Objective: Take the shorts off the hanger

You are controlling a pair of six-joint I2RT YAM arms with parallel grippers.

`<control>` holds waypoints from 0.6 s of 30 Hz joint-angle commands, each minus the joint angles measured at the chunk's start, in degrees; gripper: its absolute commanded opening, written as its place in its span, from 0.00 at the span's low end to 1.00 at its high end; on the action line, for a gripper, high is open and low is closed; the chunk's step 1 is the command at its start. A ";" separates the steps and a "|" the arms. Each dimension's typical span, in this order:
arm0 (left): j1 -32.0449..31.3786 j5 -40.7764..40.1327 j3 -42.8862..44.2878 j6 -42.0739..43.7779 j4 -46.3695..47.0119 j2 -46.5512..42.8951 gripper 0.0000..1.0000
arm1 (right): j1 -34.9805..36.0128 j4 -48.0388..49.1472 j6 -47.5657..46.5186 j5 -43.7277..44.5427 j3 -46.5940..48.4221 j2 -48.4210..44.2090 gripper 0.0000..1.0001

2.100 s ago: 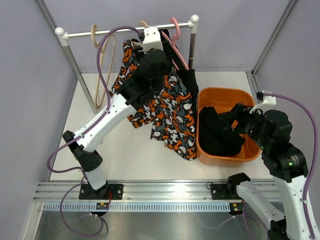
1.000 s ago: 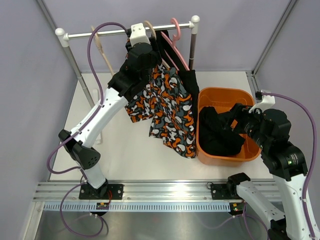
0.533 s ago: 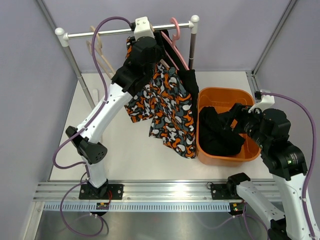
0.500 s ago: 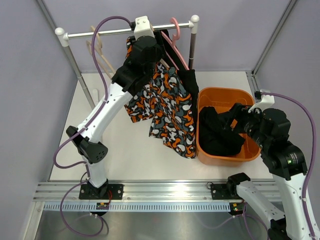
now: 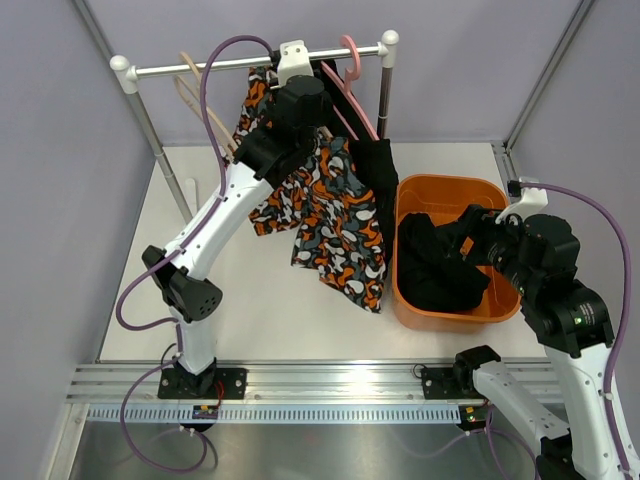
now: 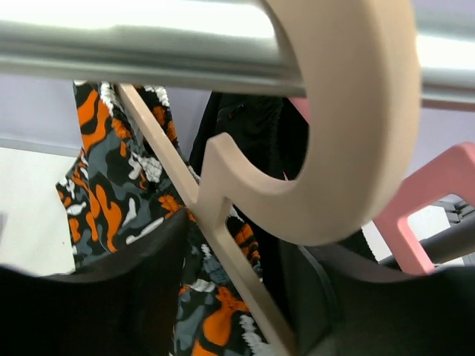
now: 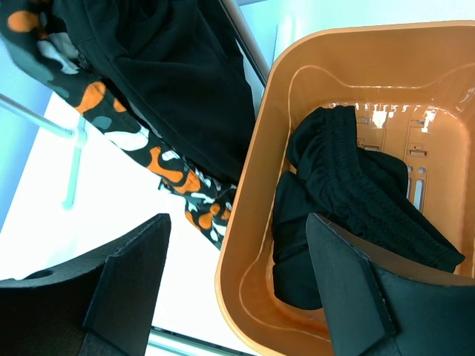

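The patterned shorts (image 5: 330, 215) hang from a beige hanger (image 6: 356, 148) hooked on the steel rail (image 5: 190, 67). My left gripper (image 5: 288, 72) is up at the rail. In the left wrist view it (image 6: 241, 297) is open, with the hanger's slanted arm passing between its fingers and the patterned shorts (image 6: 111, 185) behind. One pair of black shorts (image 5: 375, 175) hangs on a pink hanger (image 5: 350, 50). Another black pair (image 5: 435, 270) lies in the orange basket (image 5: 445, 183). My right gripper (image 7: 237, 297) is open and empty above the basket's rim (image 7: 252, 222).
Empty beige hangers (image 5: 200, 90) hang at the rail's left end. The rack's posts stand at left (image 5: 160, 150) and right (image 5: 385, 95). Grey walls close in the table on three sides. The basket sits at the right, next to the hanging shorts.
My left arm sank slightly at the rail and shifted a little right. The patterned shorts and the spare hangers swung. The right arm has not moved.
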 commanded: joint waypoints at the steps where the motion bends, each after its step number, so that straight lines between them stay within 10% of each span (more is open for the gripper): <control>1: 0.26 -2.38 1.04 0.11 -0.90 0.12 0.46 | -0.15 0.58 -1.06 -0.96 1.97 0.49 0.82; 11: 0.35 -2.91 -0.80 3.88 0.33 -4.97 0.00 | -0.23 1.46 -0.71 -1.23 0.66 0.32 0.83; 18: 0.35 1.66 -1.07 10.47 3.14 -9.63 0.00 | -0.23 2.52 -0.53 -1.58 0.65 0.84 0.82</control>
